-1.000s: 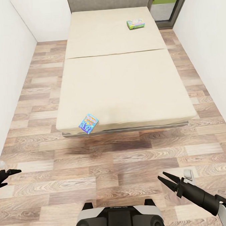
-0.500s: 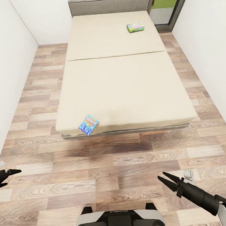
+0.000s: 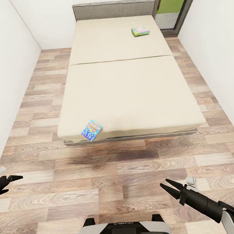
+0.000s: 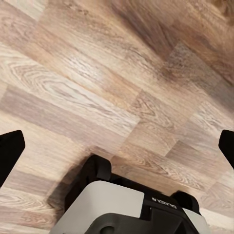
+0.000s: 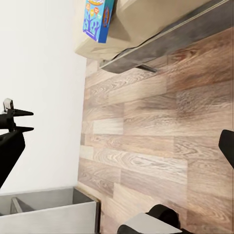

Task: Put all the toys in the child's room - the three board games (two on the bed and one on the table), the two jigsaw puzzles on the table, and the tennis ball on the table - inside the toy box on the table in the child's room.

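Black tapered right end effector (image 3: 168, 186) with pointed fingers, matte black forearm, white-and-black base (image 3: 124, 231) with small lettering

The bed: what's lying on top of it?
On the bed lie two board games: a blue one overhanging the near edge, a green-edged one near the headboard. Beneath the bed is hidden.

i'm looking at the bed (image 3: 129, 85), which fills the middle and upper part of the head view, its beige mattress split by a seam. the blue board game (image 3: 91, 130) lies at its near edge, lower left, one corner hanging over. the green-edged board game (image 3: 140, 31) lies upper right, near the grey headboard (image 3: 113, 9).
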Robot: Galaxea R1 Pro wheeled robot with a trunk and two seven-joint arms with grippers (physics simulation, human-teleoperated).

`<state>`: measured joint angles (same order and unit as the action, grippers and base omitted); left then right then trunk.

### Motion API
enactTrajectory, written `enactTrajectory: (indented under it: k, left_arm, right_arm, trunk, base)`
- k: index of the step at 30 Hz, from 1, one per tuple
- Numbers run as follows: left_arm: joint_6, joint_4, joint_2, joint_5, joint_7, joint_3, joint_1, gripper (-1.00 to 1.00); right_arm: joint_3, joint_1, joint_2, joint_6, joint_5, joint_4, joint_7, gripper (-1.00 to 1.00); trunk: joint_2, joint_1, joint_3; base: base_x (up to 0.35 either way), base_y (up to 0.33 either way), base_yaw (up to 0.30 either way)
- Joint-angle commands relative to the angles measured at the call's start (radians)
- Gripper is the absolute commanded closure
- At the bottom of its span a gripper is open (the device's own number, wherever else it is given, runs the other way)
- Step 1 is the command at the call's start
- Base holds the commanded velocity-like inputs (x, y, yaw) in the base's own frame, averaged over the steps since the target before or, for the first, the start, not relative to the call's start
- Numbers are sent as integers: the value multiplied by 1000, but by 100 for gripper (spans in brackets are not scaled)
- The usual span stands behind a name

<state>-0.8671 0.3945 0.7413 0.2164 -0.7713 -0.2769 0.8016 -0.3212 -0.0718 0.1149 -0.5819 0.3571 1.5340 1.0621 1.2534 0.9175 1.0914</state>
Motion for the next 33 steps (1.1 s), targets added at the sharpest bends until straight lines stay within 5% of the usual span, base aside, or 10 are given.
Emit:
enactTrajectory:
  k: [1,33]
  left_arm:
    - [-4,0,0,-3,-3,-4,1,-100]
    - [-3,0,-5,-5,-2,-1,1,-100]
  right_arm:
    - [0,0,0,-8,6,0,-2,-100]
    - [3,0,0,-7,7,0,-14,-100]
  trunk:
    - [8,4,2]
    - [232,127,50]
  base:
    - [0,0,59]
    - [0,0,52]
